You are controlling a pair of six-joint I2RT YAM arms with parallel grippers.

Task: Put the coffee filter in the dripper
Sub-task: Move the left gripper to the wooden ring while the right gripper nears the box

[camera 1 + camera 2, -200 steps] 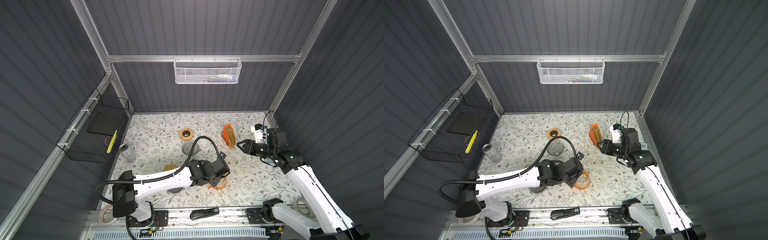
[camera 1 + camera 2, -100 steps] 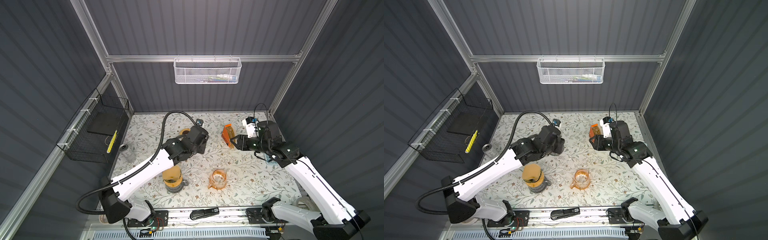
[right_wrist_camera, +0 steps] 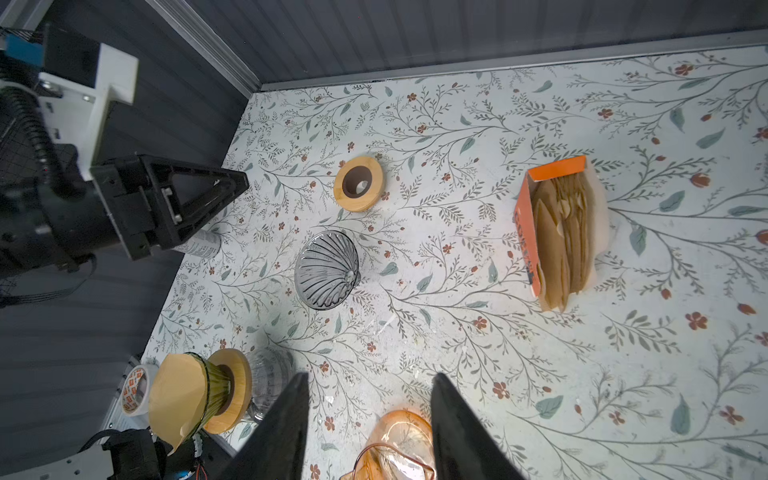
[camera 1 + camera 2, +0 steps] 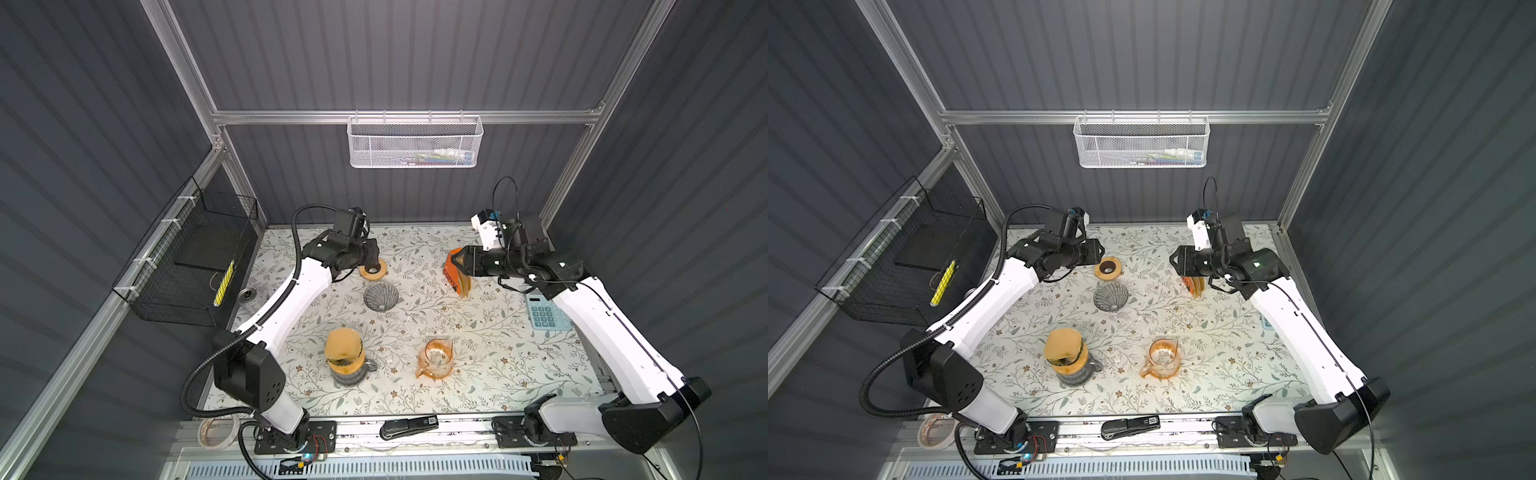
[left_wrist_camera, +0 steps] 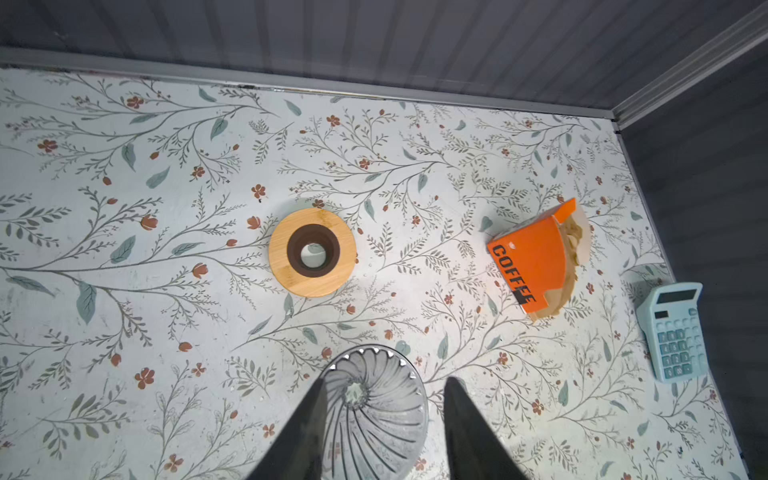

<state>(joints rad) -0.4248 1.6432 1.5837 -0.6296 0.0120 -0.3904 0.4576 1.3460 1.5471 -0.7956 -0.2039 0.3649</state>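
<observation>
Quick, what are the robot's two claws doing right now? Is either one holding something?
Left gripper: open, holding nothing.
Right gripper: open, holding nothing.

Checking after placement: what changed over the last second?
The left gripper swung from the orange glass pitcher back to the wooden ring; the right gripper edged toward the orange filter box. Both are open, empty. Objects stayed, brown paper filter in its dripper.

both top views look steeply down from high over the front edge, taking in the whole floral-patterned counter [image 4: 478,332]. the wrist cameras hang much nearer, facing the back wall, both showing the round, dark-centred wooden ring [image 5: 312,252].
</observation>
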